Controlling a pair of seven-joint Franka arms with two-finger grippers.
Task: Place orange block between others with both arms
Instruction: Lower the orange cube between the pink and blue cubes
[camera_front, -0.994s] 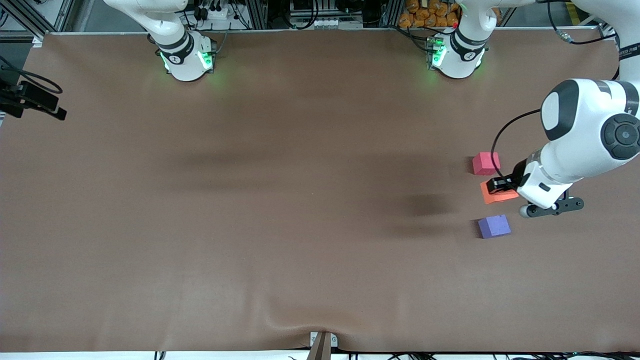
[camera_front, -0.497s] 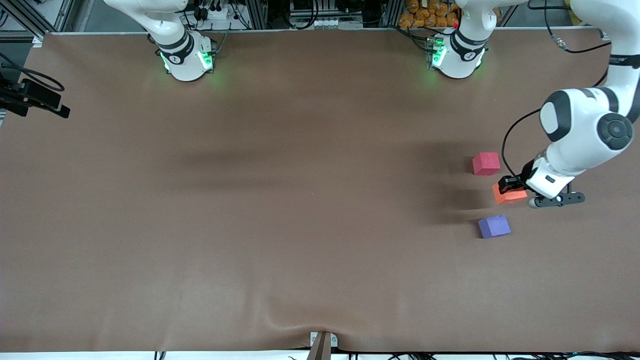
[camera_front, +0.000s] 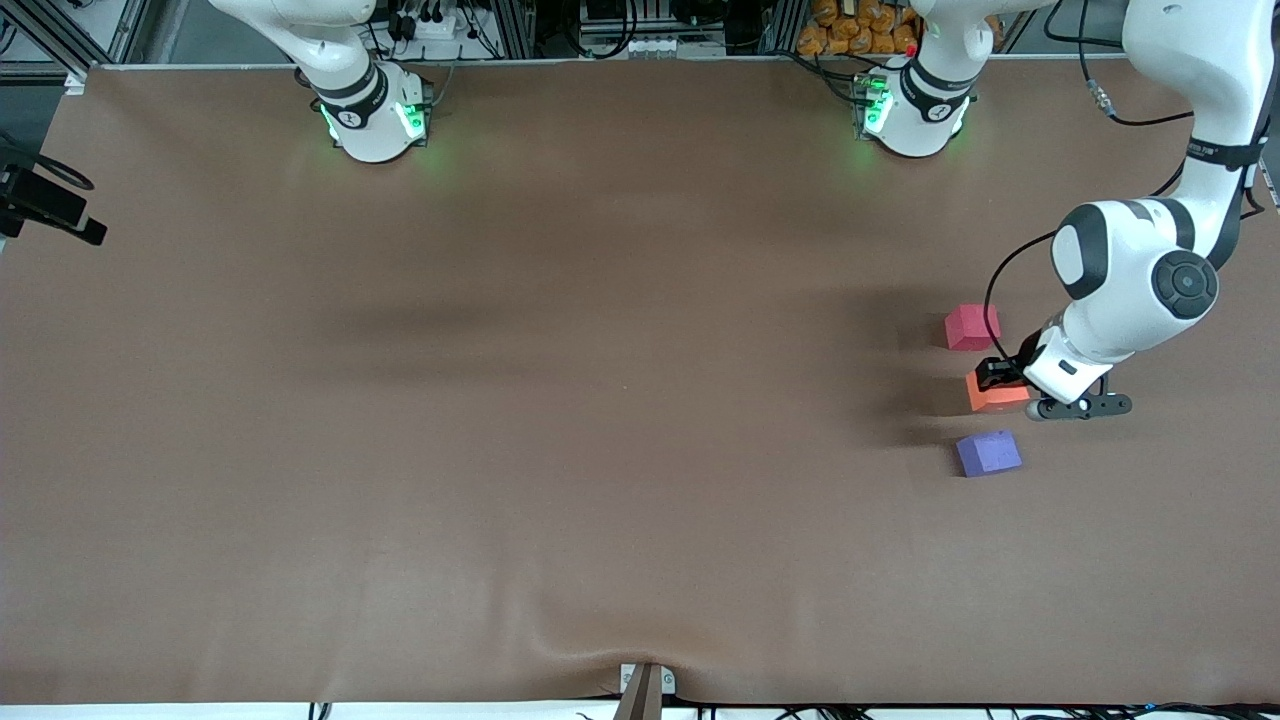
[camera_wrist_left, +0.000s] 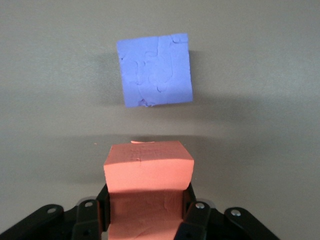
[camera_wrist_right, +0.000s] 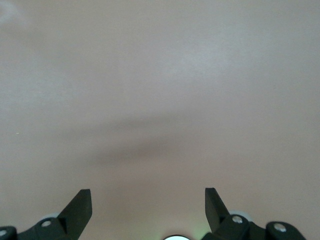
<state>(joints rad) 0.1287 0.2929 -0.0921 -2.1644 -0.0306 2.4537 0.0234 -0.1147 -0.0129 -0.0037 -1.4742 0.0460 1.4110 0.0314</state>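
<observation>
— Front view first: what is on the table (camera_front: 560, 400)?

— A matte brown sheet covers it, slightly rippled at the edge nearest the camera. Three small foam cubes sit in a line toward the left arm's end. The pinkish-red block (camera_front: 972, 326) lies farthest from the camera, the purple-blue block (camera_front: 988, 452) nearest, and the orange block (camera_front: 997, 393) is between them, apart from both.

— Does anything have hold of the orange one?

— Yes. The left gripper (camera_front: 998, 374) is clamped on it, black fingers pressed against two opposite faces. In the left wrist view the orange block (camera_wrist_left: 148, 186) fills the space between the fingers (camera_wrist_left: 192, 220); its foam is soft-edged, with a faint crease across the top face.

— And the purple-blue block up close?

— Purple-blue block (camera_wrist_left: 155, 70): square, matte, with shallow puzzle-like seams on its surface and a small nick on one edge. It rests on the table, clear of the orange one.

— The other arm?

— The right arm waits. Its right gripper (camera_wrist_right: 148, 205) hangs over bare brown sheet, jaws spread wide, holding nothing.
</observation>
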